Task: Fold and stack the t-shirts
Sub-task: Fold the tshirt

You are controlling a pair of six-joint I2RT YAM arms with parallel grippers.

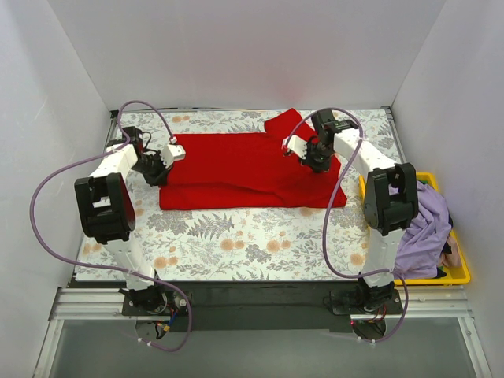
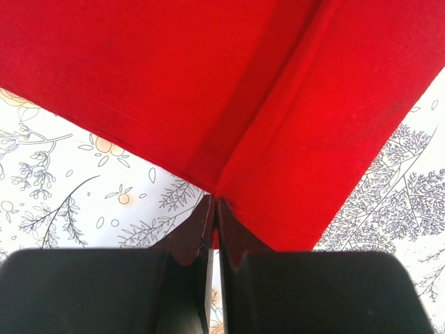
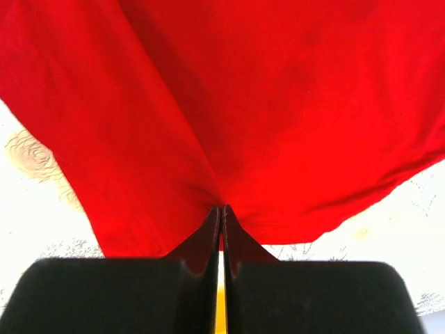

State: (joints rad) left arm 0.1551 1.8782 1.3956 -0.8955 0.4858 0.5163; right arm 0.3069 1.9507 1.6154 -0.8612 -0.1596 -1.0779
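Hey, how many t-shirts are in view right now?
2: the red t-shirt lies on the table; the lilac t-shirt is heaped in the yellow bin. More may hide beneath it.

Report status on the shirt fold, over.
Left hand and right hand both shut on edges of red shirt. Lilac shirt waiting in bin. Nothing seen in the way.

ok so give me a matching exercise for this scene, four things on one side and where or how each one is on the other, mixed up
Things:
1. red t-shirt
2. lilac t-shirt
3. yellow bin
4. left gripper

Places or states:
A. heaped in the bin
B. shut, pinching red cloth
C. spread across the floral table
D. beside the table's right edge

Pairs: 1-C, 2-A, 3-D, 4-B
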